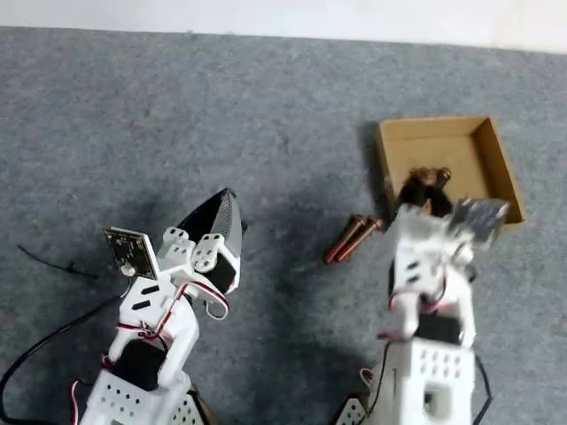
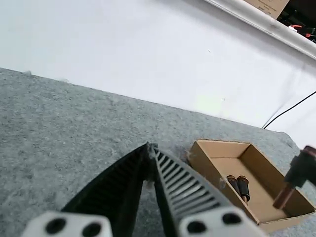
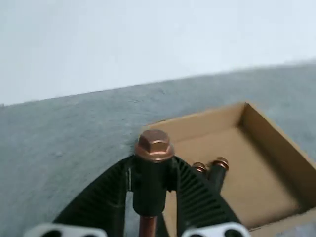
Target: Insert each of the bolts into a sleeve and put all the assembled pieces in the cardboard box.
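My right gripper (image 3: 152, 170) is shut on an assembled piece (image 3: 150, 185), a black sleeve with a copper bolt through it, hex head pointing away from the wrist. It hovers at the near left corner of the cardboard box (image 1: 461, 159). Two assembled pieces (image 3: 211, 170) lie side by side inside the box (image 3: 276, 143). Two copper-coloured pieces (image 1: 353, 237) rest on the mat just left of the box. My left gripper (image 1: 229, 202) is shut with nothing in it, well left of the box. The left wrist view has the held piece (image 2: 300, 173) above the box (image 2: 217, 148).
Grey felt mat (image 1: 221, 115) covers the table, with a white wall beyond its far edge. A thin black cable (image 1: 53, 264) lies at the left. The stretch of mat between the left gripper and the loose pieces is free.
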Tool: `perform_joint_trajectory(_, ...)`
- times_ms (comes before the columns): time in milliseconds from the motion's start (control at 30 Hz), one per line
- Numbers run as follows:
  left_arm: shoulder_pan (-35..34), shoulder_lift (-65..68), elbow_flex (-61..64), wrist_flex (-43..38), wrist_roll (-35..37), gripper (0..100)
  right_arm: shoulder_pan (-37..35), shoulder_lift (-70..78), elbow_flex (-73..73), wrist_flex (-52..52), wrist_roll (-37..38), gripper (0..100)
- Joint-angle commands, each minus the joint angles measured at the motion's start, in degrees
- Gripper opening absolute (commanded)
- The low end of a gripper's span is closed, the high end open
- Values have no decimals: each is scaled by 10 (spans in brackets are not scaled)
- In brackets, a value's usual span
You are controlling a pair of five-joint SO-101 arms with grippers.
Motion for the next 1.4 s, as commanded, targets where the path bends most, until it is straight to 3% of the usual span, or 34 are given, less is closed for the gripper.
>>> perform_joint_trajectory(0, -2, -4, 14, -15, -6, 7, 24, 191, -167, -22, -48, 4)
perform_joint_trajectory(167, -4, -4, 14, -14, -6, 7, 81, 392, -293, -22, -147, 4)
perform_joint_trajectory(333, -4, -4, 14, -14, -6, 7, 175, 484, -320, -25, -269, 5)
perform_joint_trajectory(500, -2, -4, 14, -14, -6, 7, 159, 542, -324, -25, -213, 5)
perform_joint_trajectory(667, -2, -6, 14, -14, -6, 7, 154, 578, -326, -26, -207, 15)
perform_joint_trajectory(900, -2, -6, 14, -14, -6, 7, 150, 584, -339, -26, -207, 249)
perform_joint_trajectory(1100, -2, -5, 14, -14, -6, 7, 146, 552, -339, -15, -209, 264)
perform_joint_trajectory(1233, -2, -5, 14, -14, -6, 7, 115, 448, -339, 69, -209, 264)
perform_joint_trajectory(1367, -2, -6, 14, -14, -6, 7, 38, 324, -324, 178, -209, 264)
